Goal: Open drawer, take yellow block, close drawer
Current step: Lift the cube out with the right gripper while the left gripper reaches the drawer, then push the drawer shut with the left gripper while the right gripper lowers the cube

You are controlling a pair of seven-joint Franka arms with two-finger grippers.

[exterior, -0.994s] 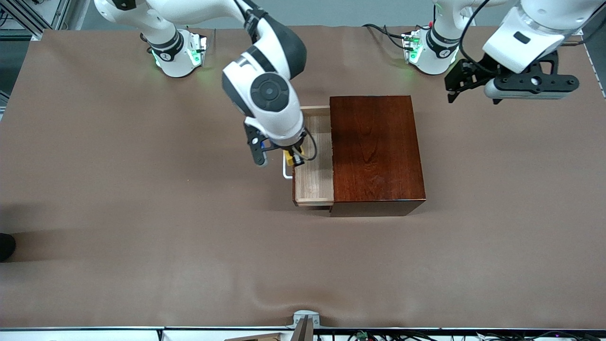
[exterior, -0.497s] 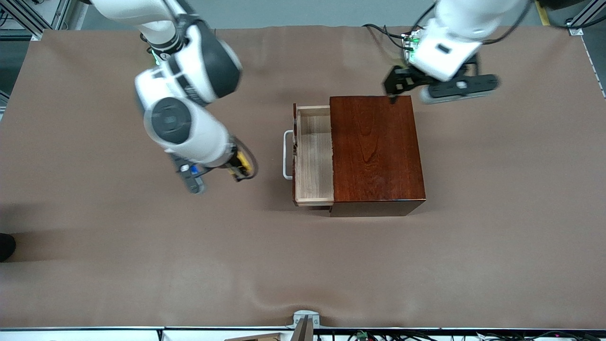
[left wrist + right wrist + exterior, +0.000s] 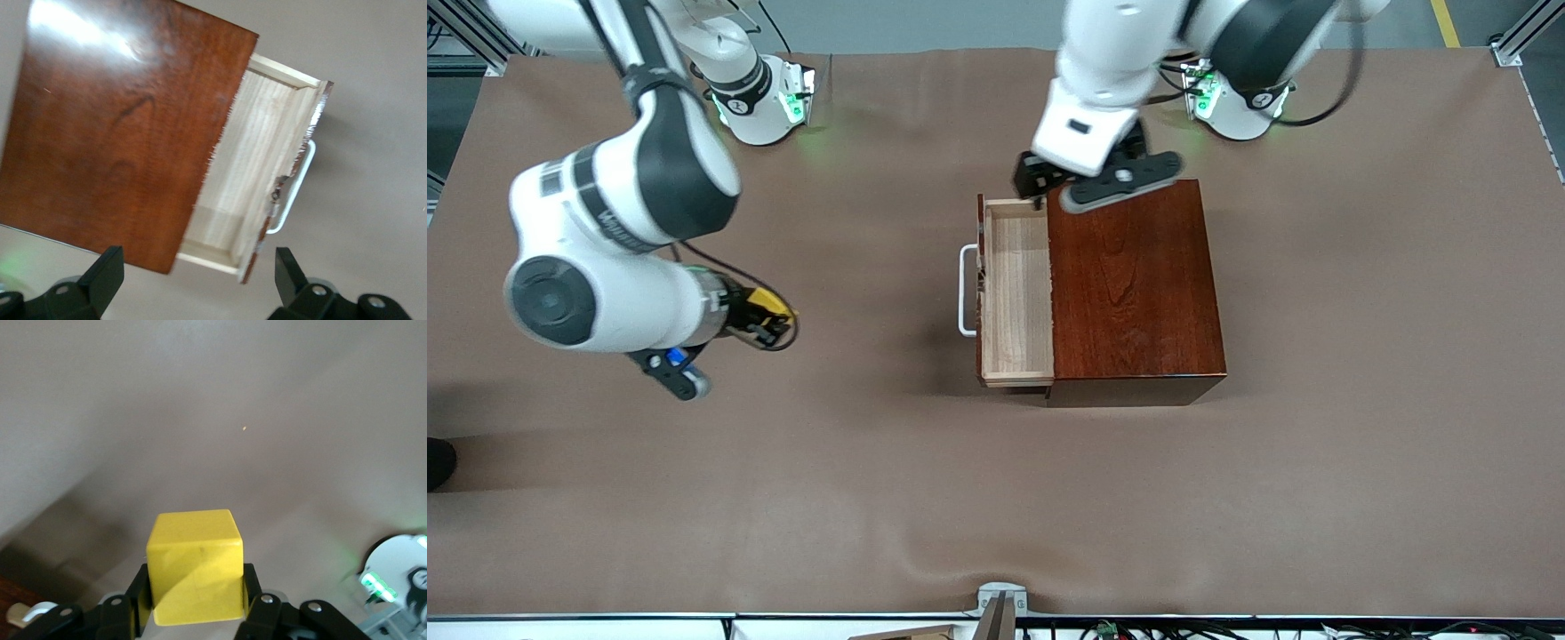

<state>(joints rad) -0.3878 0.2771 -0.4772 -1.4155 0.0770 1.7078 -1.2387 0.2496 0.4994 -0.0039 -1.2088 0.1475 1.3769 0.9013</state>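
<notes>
Two moves just made: right gripper [image 3: 769, 318] carried yellow block [image 3: 195, 565] away, clamped; left gripper [image 3: 1040, 191], wide, probably came to shut drawer [image 3: 1016, 293].

Open drawer [image 3: 1016, 293]; yellow block [image 3: 195, 565] aloft.

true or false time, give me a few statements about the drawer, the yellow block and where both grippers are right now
1. The drawer stands pulled out of the wooden box. True.
2. The yellow block lies inside the drawer. False: the right gripper holds it between its fingers, over bare table toward the right arm's end.
3. The left gripper is shut on the white handle. False: it is open, over the box's edge by the drawer, touching nothing.
4. The drawer's pale interior shows nothing in it. True.
5. The box lies tipped on its side. False: it sits flat on the table.
</notes>
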